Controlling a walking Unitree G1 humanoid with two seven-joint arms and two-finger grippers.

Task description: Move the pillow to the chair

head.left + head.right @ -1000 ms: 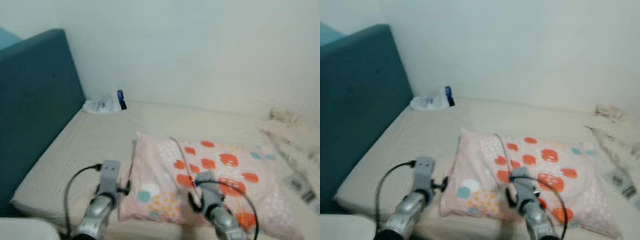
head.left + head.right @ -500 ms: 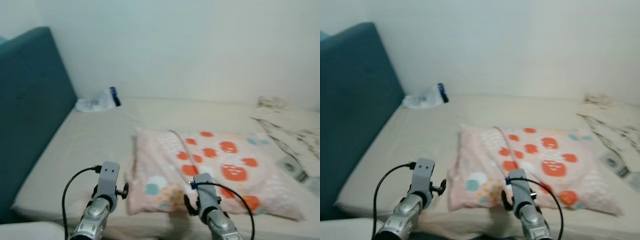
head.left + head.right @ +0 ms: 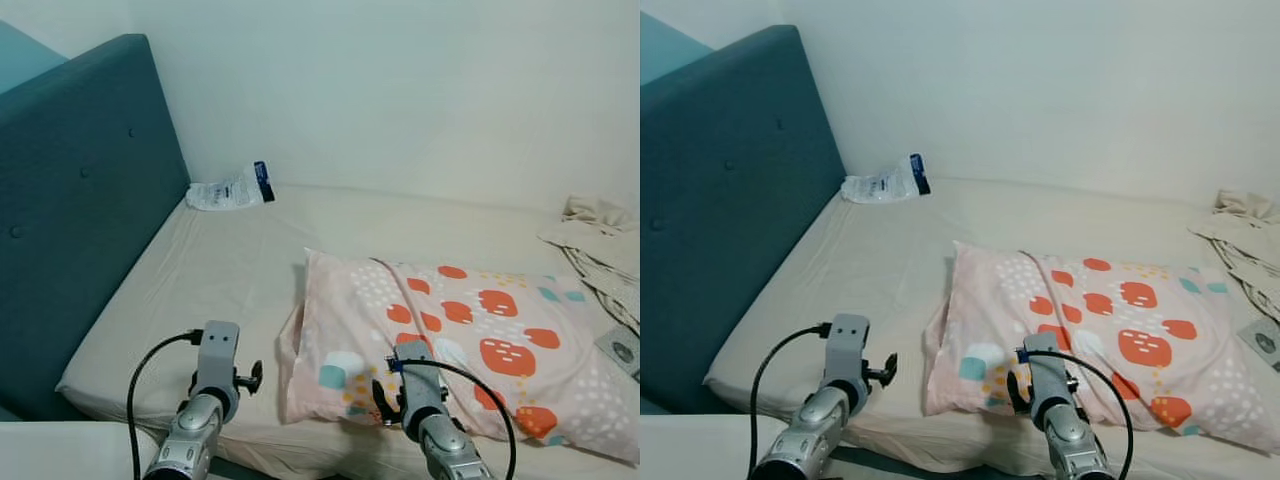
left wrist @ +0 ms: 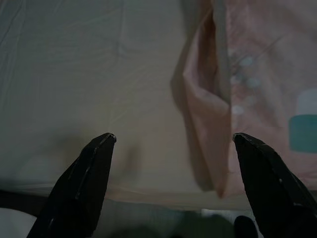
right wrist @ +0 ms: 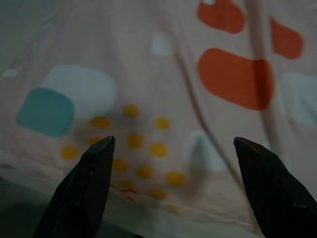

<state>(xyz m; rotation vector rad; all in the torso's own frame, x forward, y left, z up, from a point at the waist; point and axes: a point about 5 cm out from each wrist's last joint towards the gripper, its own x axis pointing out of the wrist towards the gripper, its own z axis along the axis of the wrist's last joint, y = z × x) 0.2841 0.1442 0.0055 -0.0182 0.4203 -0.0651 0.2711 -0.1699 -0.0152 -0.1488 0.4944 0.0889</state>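
A pink pillow [image 3: 470,345] with orange, teal and white spots lies flat on the beige bed [image 3: 240,270]. My left arm is raised over the bed's near edge, just left of the pillow's corner. In the left wrist view the left gripper [image 4: 173,141] is open, with bare sheet and the pillow's side seam [image 4: 218,104] between its fingers. My right arm hovers over the pillow's near left part. The right gripper [image 5: 173,141] is open above the pillow's spotted cover [image 5: 163,89], holding nothing.
A dark teal padded headboard [image 3: 70,210] rises along the left of the bed. A white plastic packet [image 3: 232,190] lies in the far left corner by the wall. Crumpled patterned bedding [image 3: 600,245] lies at the right edge.
The view has swung and sharpened, so the bed and pillow now sit further right. Both arms stay raised in much the same pose before me.
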